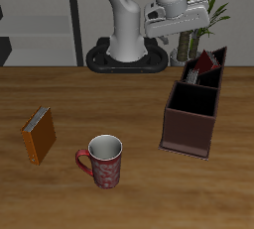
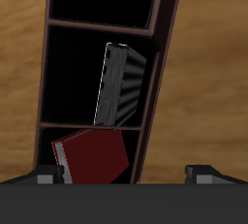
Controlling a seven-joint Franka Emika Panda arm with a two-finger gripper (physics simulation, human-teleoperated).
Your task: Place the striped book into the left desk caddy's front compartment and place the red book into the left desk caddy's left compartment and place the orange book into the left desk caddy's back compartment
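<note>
"So, what are we looking at, biggest things first?"

"One brown wooden table and one white Franka arm behind it. Next down, a single dark maroon box organiser with a black inside, the left desk caddy. I count just that one caddy, one red patterned mug and three books."

"Where are the books?"

"Two are inside the caddy. The thin grey striped book stands in the middle of the three sections the wrist camera sees. The small dark-red hardcover, the red book, leans tilted in the section next to it, towards the back of the caddy. Which named compartment each one counts as, I can't say from here. The third section in that view is black and bare."

"And the third book?"

"The small orange-brown hardcover, the orange book, is out on the table, beyond the mug from the caddy and nearer the front edge. It seems to stand on edge, with its long side running roughly back to front, a little slanted."

"What about the gripper?"

"The two-finger gripper hangs above the caddy's rear end. Its fingers are spread apart with nothing between them; the wrist view looks straight down past them into the slots."

"So the next move?"

"My guess is the orange book. It's well apart from the gripper, clear across the table, so the arm would have to swing over and turn to close across the book's thin width."
</note>
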